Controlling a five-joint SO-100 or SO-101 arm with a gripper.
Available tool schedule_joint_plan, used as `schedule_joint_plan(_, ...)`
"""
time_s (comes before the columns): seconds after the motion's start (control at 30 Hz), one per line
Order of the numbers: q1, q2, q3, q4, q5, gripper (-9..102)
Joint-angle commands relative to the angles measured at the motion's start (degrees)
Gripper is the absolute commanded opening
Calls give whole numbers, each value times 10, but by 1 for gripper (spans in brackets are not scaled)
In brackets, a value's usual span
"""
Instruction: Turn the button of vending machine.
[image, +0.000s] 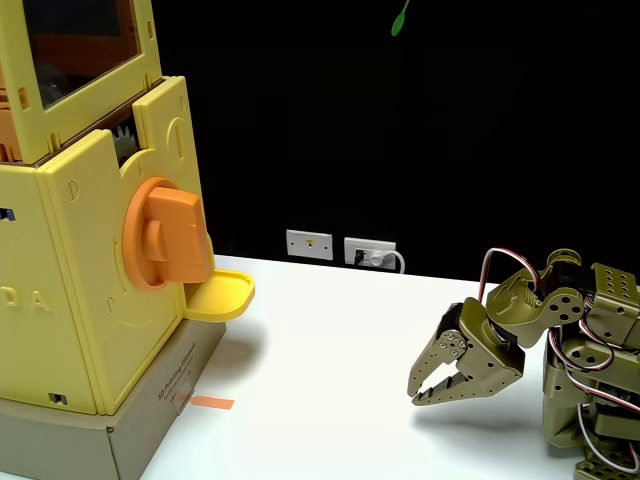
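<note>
Your gripper sits low at 4 o'clock, just above white table, fingers nearly together, tips pointing at 8 o'clock. Big yellow vending machine stands at 9 o'clock on grey base. Orange button on its side, well apart from your gripper. Yellow tray just below button.

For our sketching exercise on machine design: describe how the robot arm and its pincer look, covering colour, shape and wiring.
The arm is built of olive-green plastic blocks, boxy and angular, with small dark screw holes. Red, white and black cables loop between its joints. Its pincer has two tapered olive-green fingers; one is a flat plate dotted with round holes, with a toothed inner edge.
</note>
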Motion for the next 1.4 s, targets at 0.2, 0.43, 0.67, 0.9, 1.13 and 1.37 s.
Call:
schedule_joint_plan(0.2, -120, 83, -105, -112, -33, 0)
schedule_joint_plan(0.43, -129, 83, -100, -139, -56, 0)
schedule_joint_plan(0.67, -143, 56, -181, -284, -271, 6)
schedule_joint_plan(0.9, -148, -33, -225, -547, -571, 8)
schedule_joint_plan(1.13, -147, -104, -110, -649, -825, 12)
schedule_joint_plan(1.37, -83, -152, -47, -667, -872, 19)
